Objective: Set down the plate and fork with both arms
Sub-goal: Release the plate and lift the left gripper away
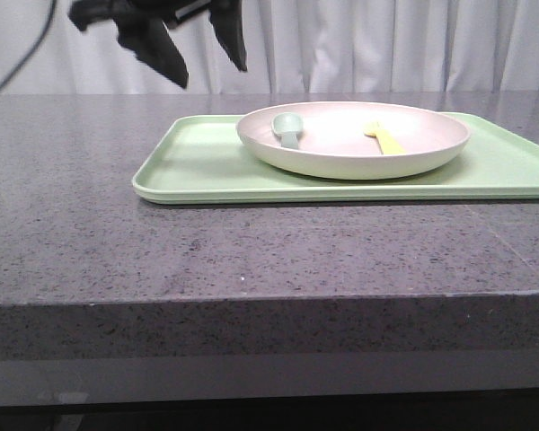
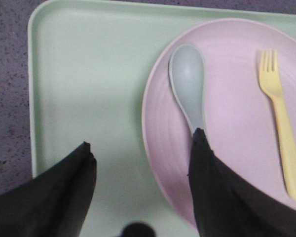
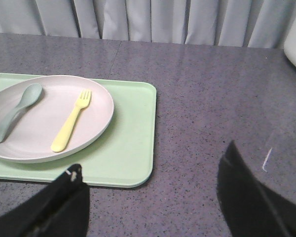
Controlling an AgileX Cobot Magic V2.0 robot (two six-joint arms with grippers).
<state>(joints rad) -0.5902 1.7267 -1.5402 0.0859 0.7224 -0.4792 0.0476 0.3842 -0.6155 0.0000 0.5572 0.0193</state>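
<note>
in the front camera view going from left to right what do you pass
Left gripper, up above the table → near-left edge of the green tray → spoon, lying in the plate → fork, also in the plate → the tray's right part, running out of the picture.

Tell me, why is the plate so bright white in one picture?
Front view: light washes out the plate to a white glare. Left wrist view: it looks soft pink, and the black left pincer is blurry up close. Right wrist view: even light, fork sharp.
</note>
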